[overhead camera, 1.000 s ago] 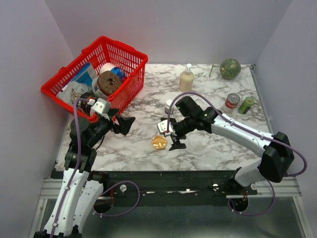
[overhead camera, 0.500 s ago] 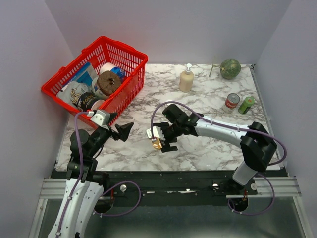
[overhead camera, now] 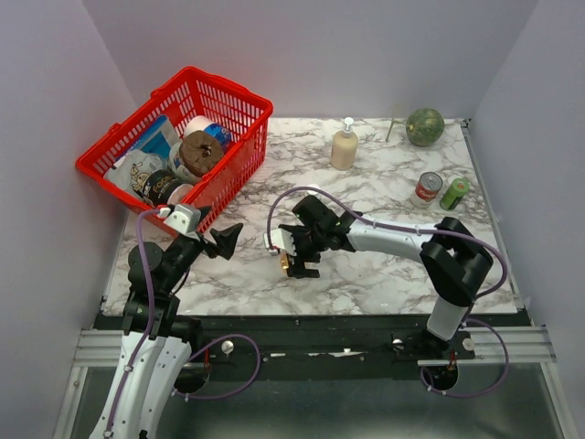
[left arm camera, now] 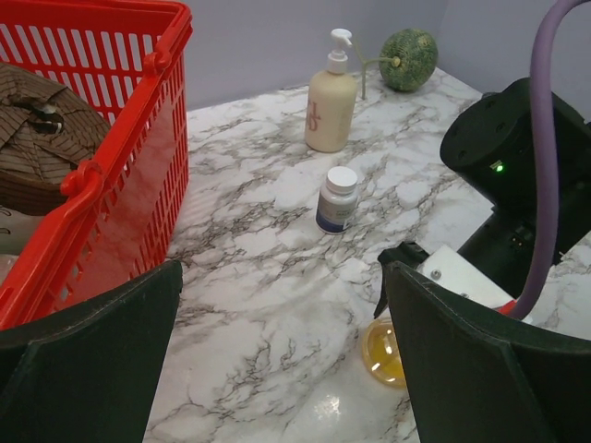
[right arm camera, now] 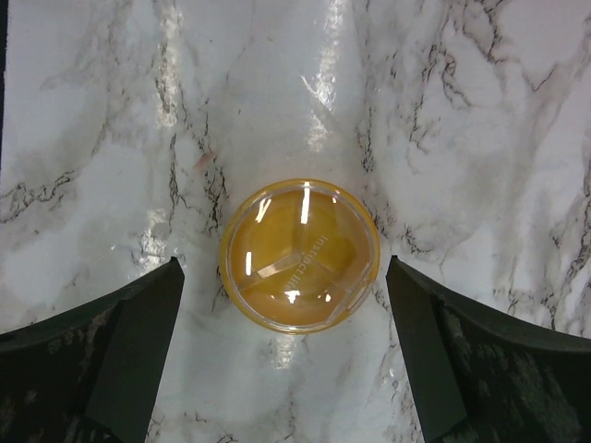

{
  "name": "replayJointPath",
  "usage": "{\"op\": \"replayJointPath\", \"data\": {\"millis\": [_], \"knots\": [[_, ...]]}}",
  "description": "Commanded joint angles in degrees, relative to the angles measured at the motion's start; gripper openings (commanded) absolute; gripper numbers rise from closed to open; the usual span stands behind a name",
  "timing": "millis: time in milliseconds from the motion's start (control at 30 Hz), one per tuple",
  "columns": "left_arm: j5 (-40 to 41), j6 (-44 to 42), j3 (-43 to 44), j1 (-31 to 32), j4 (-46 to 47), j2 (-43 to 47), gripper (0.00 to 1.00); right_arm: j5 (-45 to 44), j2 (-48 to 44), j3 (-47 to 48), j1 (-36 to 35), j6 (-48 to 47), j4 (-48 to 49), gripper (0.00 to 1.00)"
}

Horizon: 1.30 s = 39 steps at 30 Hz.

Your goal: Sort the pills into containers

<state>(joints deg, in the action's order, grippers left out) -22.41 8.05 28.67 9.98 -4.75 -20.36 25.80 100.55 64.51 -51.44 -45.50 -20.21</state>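
Two spread fingers of the right gripper (right arm camera: 288, 286) now flank the round dish (right arm camera: 298, 255) after swinging left, seemingly poised to grasp.

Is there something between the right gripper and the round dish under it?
Nothing visible. The round dish lies on the bare marble table directly between the open jaws of the right gripper, with no object in the gap.

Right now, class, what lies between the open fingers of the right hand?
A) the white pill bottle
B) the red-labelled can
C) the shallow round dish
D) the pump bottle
C: the right wrist view shows the shallow round dish, amber inside, centred between the spread fingers of the right hand, which touch nothing.
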Motion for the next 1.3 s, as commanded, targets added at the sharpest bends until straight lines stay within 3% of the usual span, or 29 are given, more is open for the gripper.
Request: {"op": "replayJointPath", "data": {"millis": [0,667,1000,1267], "knots": [[1.3,-1.3,-0.6,-0.1,2.5,0.7,0.99,-3.3,3.7,2.1,-0.6,-1.7,0.2,1.0],[0.8,-1.0,-1.0,0.0,2.7,1.4,0.99,-4.2,8.2,4.7,-0.6,-4.3,-1.9,0.99],[0.5,-0.8,-0.9,0.0,2.7,1.2,0.99,-1.1,9.4,6.2,-0.7,-3.8,-3.8,0.88],[-3.4,2.9,0.8,0.0,1.8,-1.7,0.99,1.3,6.4,5.4,-0.4,-0.9,-4.8,0.67]]}}
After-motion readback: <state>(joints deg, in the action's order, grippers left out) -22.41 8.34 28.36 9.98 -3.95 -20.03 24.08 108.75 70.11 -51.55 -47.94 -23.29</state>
